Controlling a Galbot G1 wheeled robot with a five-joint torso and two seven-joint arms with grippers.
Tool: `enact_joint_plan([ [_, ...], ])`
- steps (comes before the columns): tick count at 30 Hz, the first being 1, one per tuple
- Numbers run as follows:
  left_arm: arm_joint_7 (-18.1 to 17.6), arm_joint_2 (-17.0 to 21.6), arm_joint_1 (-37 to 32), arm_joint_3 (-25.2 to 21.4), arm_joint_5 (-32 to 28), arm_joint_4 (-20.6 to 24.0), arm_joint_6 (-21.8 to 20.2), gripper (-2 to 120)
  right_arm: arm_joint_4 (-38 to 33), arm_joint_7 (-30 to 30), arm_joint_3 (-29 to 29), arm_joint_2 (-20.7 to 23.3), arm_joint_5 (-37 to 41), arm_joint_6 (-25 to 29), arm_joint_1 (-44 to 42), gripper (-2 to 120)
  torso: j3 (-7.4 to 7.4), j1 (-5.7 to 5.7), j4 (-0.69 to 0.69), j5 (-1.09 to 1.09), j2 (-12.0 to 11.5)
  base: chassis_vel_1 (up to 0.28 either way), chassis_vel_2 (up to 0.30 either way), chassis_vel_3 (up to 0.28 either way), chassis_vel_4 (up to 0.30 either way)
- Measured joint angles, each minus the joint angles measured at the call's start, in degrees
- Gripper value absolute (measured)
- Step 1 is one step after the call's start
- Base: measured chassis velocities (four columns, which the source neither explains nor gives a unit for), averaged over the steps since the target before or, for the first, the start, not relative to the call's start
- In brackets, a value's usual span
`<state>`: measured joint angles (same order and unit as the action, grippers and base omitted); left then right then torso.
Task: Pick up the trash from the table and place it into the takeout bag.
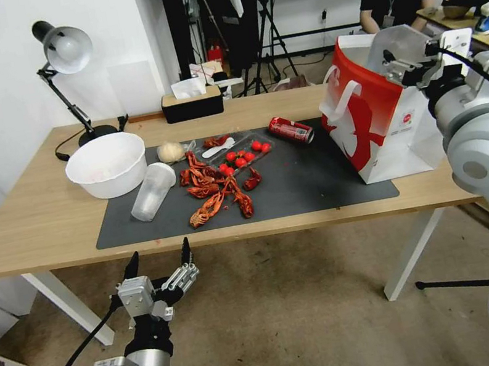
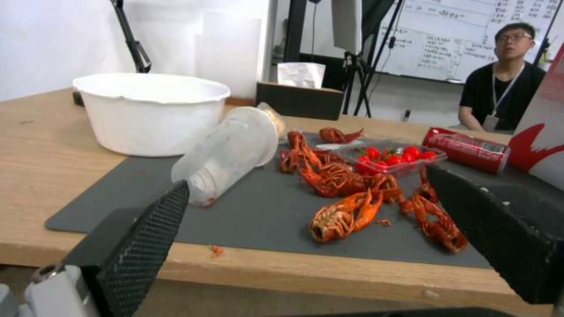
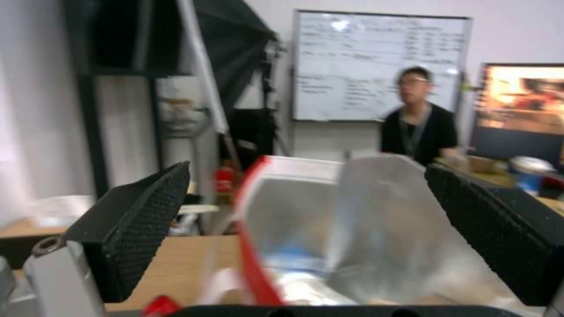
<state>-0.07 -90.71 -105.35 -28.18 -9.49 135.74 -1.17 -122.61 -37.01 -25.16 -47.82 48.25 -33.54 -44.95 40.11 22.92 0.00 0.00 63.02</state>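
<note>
Red crayfish shells lie scattered in the middle of the dark grey rectangular mat on your long light-wood table. Just to their left, a clear plastic cup lies on its side, its base toward the table's near edge, and beside it stands a white round bowl, partly on the mat. Behind the shells sits a clear plastic tray of small red tomatoes, and farther right a red can lies on its side. At the right end of the mat stands the large boxy takeout bag, white with red panels and white loop handles, its mouth open and lined with clear plastic. Your right claw hovers just above that open mouth with its black textured fingers spread wide and nothing between them. Your left claw waits low in front of the table's near edge, a little above the tabletop's height, its fingers also apart and empty. A black desk lamp and a dark tissue box stand along the far edge.
</note>
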Motion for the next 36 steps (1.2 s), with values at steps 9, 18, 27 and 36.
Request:
enact_joint_plan([
  [9,0.05,-0.01,-0.11,-0.02,0.00,0.25,0.01,100,-1.48,5.16,-0.34,-0.02,-0.77,5.55,-1.72,100,0.00,0.00,0.00,-0.01,0.01,0.000,0.000,0.000,0.000],
  [18,0.08,-0.01,0.06,-0.09,-0.02,0.16,0.04,100,-6.92,19.59,-1.98,0.10,-9.46,19.35,-13.54,100,-0.01,0.00,0.00,0.00,0.01,0.000,0.000,0.000,0.000],
  [27,0.06,0.13,0.61,0.27,-0.24,-0.71,0.12,100,-7.70,24.84,-4.46,-3.92,-18.57,31.78,-29.51,100,-0.01,-0.01,-0.01,0.01,0.01,0.000,0.000,0.000,0.000],
  [36,0.07,0.33,0.45,0.36,-0.31,-0.67,0.49,100,-5.82,25.40,-4.64,-12.54,-27.19,43.45,-46.71,100,-0.01,-0.01,-0.01,-0.01,0.01,0.000,0.000,0.000,0.000],
])
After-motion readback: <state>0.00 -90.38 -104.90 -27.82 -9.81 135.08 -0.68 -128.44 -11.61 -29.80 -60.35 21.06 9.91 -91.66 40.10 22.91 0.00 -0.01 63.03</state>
